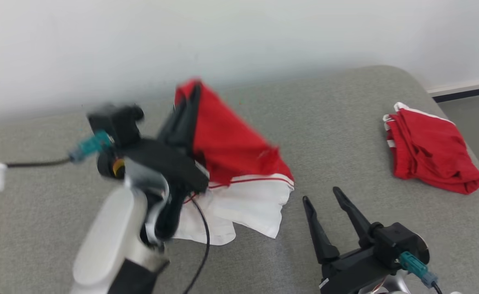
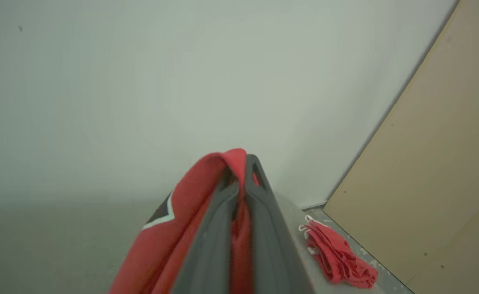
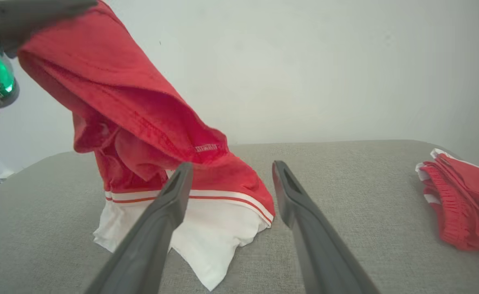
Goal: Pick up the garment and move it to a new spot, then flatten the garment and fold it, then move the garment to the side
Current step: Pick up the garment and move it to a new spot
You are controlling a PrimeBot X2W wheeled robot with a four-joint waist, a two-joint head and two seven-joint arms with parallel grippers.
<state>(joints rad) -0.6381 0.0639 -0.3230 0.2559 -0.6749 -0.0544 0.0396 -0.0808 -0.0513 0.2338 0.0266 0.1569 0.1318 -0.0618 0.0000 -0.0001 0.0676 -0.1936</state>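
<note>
A red and white garment (image 1: 231, 163) hangs from my left gripper (image 1: 190, 92), which is shut on its red top edge and raised above the grey table (image 1: 337, 122). The white lower part (image 1: 247, 208) still rests on the table. In the left wrist view red cloth (image 2: 206, 196) is pinched between the closed fingers (image 2: 259, 228). My right gripper (image 1: 319, 194) stands open near the front, just right of the white hem. Its two fingers (image 3: 296, 204) point at the garment (image 3: 141, 118) with nothing between them.
A second red garment (image 1: 427, 149) lies folded at the table's far right, also seen as a red bundle (image 2: 337, 257) and a red pile (image 3: 464, 200) in the wrist views. A white wall stands behind the table. A tan board (image 2: 435, 163) leans at the right.
</note>
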